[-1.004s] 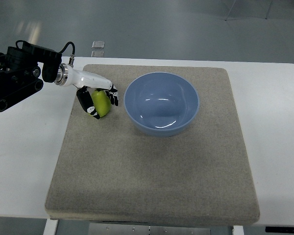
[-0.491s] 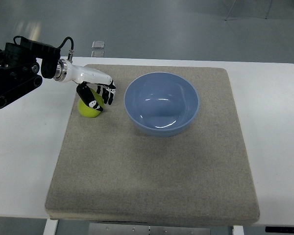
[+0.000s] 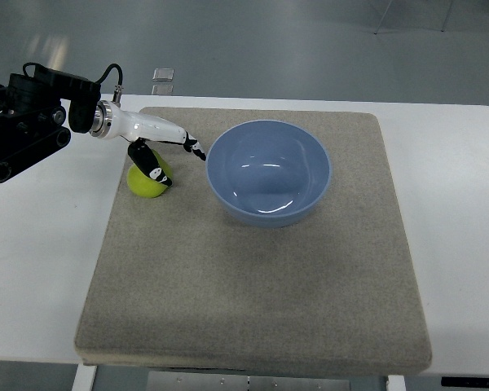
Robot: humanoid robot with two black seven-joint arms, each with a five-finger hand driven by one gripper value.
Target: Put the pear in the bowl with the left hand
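A yellow-green pear lies on the grey mat near its left edge, left of the blue bowl. My left hand hovers just above and to the right of the pear. Its fingers are stretched out towards the bowl's rim. The black-and-white thumb lies across the top of the pear, touching or nearly touching it. The hand is open and does not enclose the fruit. The bowl holds nothing. The right arm is out of view.
The mat sits on a white table. The left arm's dark forearm reaches in over the table's far left corner. A small clear object lies beyond the table's far edge.
The fingers that were curled around the pear have straightened towards the bowl. The pear has dropped out of the grasp and shifted left on the mat.
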